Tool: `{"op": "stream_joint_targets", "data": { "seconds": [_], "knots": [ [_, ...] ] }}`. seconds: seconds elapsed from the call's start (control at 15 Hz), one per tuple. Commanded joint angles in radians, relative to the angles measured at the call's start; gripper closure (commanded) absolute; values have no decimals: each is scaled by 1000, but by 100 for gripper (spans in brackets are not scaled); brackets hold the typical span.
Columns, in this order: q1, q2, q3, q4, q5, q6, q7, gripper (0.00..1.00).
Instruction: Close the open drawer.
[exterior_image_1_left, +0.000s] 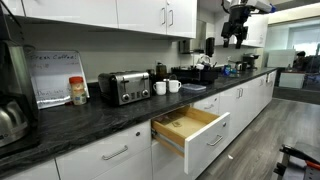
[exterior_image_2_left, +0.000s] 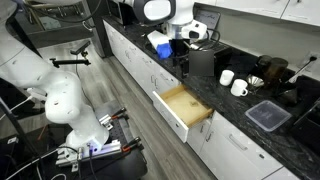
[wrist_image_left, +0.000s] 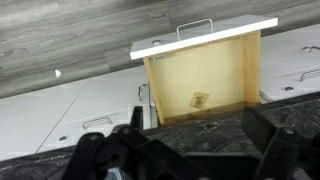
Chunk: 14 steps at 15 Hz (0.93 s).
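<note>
The drawer (exterior_image_1_left: 190, 128) stands pulled out under the dark countertop, showing its light wood box, white front and silver bar handle. It also shows in the other exterior view (exterior_image_2_left: 185, 108) and in the wrist view (wrist_image_left: 200, 78), where a small sticker lies on its floor. My gripper (wrist_image_left: 185, 152) is open and empty, its two dark fingers spread wide at the bottom of the wrist view. It hangs high above the countertop, well above the drawer and touching nothing, in both exterior views (exterior_image_1_left: 235, 38) (exterior_image_2_left: 178, 42).
On the countertop (exterior_image_1_left: 100, 118) stand a toaster (exterior_image_1_left: 125, 87), two white mugs (exterior_image_1_left: 167, 87), a jar (exterior_image_1_left: 78, 90) and a kettle (exterior_image_1_left: 10, 120). A black tray (exterior_image_2_left: 268, 115) lies on it. Closed white drawer fronts (wrist_image_left: 80, 115) flank the drawer. Wood floor (exterior_image_2_left: 120, 95) lies in front.
</note>
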<state>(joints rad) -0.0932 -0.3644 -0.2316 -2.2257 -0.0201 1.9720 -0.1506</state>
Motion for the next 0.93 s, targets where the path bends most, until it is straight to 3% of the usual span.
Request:
{"op": "stream_joint_targets", "data": {
  "seconds": [0.0, 0.6, 0.87],
  "knots": [
    [-18, -45, 1, -123, 23, 56, -44, 0],
    [-21, -108, 13, -355, -4, 173, -48, 0],
    [-17, -83, 18, -327, 7, 145, -31, 0]
  ]
}}
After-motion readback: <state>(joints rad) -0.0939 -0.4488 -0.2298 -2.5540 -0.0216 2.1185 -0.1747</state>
